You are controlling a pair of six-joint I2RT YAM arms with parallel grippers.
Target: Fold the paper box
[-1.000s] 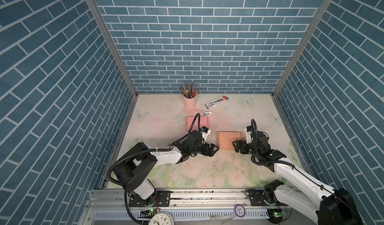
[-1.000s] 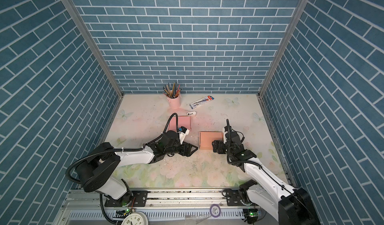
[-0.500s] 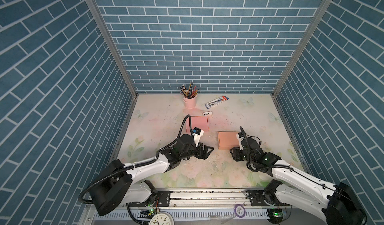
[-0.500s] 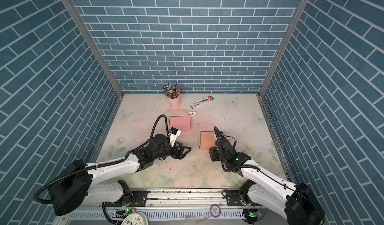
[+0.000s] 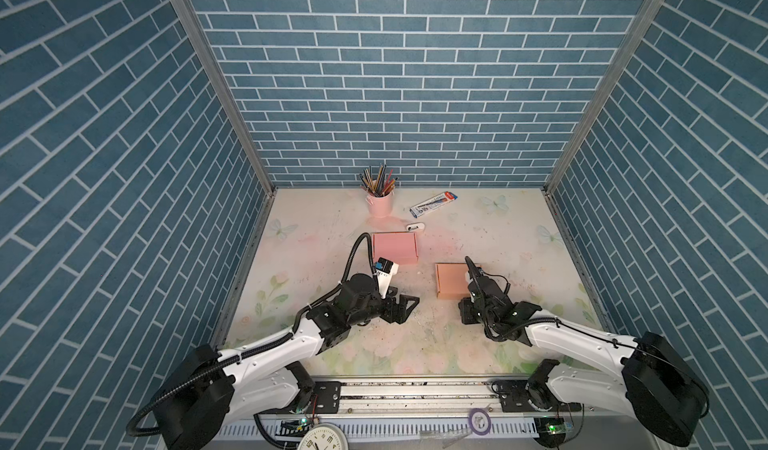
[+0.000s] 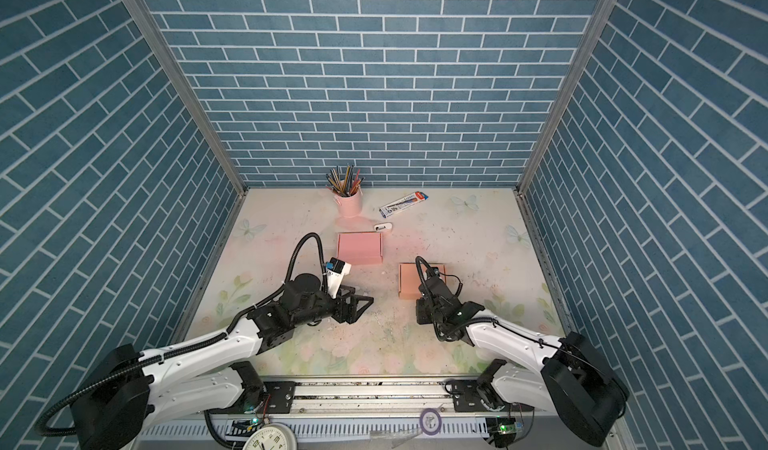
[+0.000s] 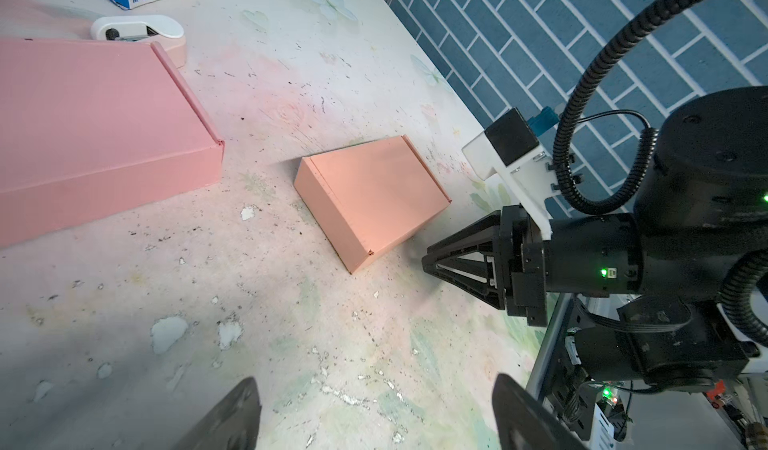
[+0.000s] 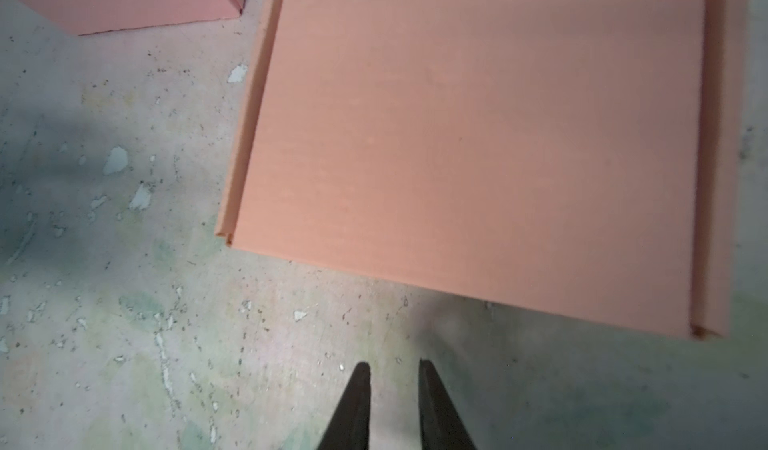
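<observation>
The orange paper box (image 5: 451, 279) (image 6: 413, 279) lies closed and flat on the table, also in the left wrist view (image 7: 374, 194) and right wrist view (image 8: 478, 136). A pink box (image 5: 395, 247) (image 6: 359, 247) (image 7: 91, 123) lies closed behind and to its left. My left gripper (image 5: 409, 308) (image 6: 363, 308) (image 7: 376, 381) hovers wide open over bare table, left of the orange box and empty. My right gripper (image 5: 461, 312) (image 6: 417, 312) (image 8: 392, 364) sits just in front of the orange box, clear of it. Its fingers are a narrow gap apart with nothing between them.
A pink cup of pencils (image 5: 380, 202) stands at the back. A blue pencil carton (image 5: 432, 203) and a small white tape dispenser (image 5: 415, 227) lie near it. Brick walls enclose three sides. The metal rail (image 5: 415, 394) runs along the front edge.
The left gripper has risen, and the right has come down and slightly toward the front. The right gripper's jaws have narrowed from wide to a small gap. The left stays wide open.
</observation>
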